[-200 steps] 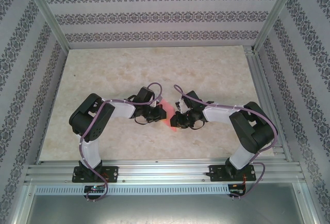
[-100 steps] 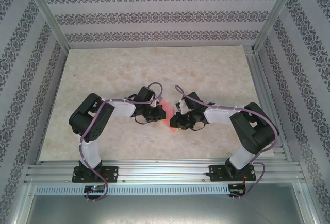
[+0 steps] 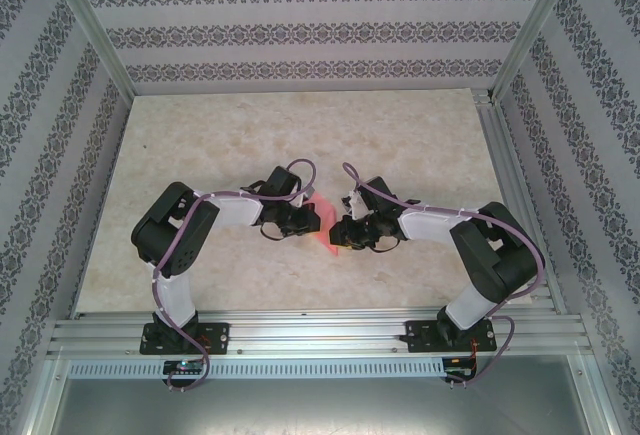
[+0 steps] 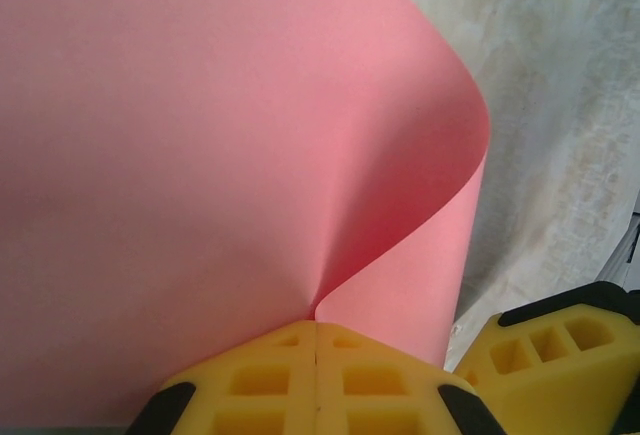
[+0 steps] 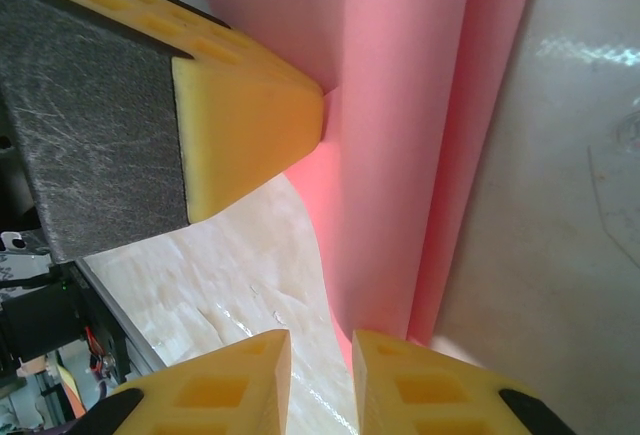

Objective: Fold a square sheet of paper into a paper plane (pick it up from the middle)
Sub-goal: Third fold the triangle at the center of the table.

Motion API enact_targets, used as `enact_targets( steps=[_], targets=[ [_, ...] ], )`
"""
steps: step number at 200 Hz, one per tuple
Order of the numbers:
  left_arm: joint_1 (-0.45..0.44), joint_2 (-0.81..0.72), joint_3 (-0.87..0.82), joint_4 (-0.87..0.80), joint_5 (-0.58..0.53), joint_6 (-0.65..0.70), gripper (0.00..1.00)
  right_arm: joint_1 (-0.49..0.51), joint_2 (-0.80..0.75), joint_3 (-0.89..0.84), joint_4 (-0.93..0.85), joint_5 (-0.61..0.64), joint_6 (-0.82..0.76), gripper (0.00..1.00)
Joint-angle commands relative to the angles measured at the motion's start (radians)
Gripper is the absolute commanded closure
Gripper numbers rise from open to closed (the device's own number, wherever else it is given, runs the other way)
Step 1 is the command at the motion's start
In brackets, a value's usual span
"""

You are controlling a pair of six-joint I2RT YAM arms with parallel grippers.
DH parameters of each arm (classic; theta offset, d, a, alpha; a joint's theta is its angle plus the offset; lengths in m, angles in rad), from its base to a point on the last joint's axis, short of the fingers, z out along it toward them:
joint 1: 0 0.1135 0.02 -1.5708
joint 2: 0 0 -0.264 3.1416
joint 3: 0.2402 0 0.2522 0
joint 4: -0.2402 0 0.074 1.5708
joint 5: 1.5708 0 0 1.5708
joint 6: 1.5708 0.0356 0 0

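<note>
Item: pink-red paper sheet (image 3: 322, 220), plain, unmarked. Located mid-table over the pale marbled tabletop (image 3: 250, 125), between the tips of the two arms. Pinched at one edge by the left gripper (image 4: 317, 340), yellow foam fingers (image 4: 260, 385) pressed flat together on the paper, no gap between them. Curled away from that pinch in a loose rounded bulge in the left wrist view, one flap swelling up and to the right, no sharp crease legible there. Seen from the right wrist as long lengthwise bands running down toward the right gripper (image 5: 320, 343). Right gripper's fingers (image 5: 420, 395) slightly parted, nothing clasped, marbled surface visible through the narrow gap. Sheet's lower end just at the inner corner of one finger; contact there not determinable. Both grippers close together, tips facing across the sheet. Surround: patterned wallpaper walls (image 3: 300, 30), aluminium rail (image 3: 310, 335) at the near edge.
</note>
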Motion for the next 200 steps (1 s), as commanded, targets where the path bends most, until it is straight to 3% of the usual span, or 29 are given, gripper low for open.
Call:
enact_targets(
  steps=[1, 135, 200],
  targets=[
    [0.013, -0.007, 0.025, -0.024, -0.01, 0.032, 1.0, -0.005, 0.017, -0.007, 0.022, -0.01, 0.006, 0.76],
    [0.017, 0.032, 0.059, -0.067, -0.034, 0.064, 1.0, 0.001, 0.081, -0.027, 0.043, 0.009, 0.012, 0.76],
    [0.017, 0.018, 0.049, -0.059, -0.032, 0.058, 1.0, 0.001, 0.016, -0.025, 0.059, -0.02, 0.03, 0.76]
  ],
)
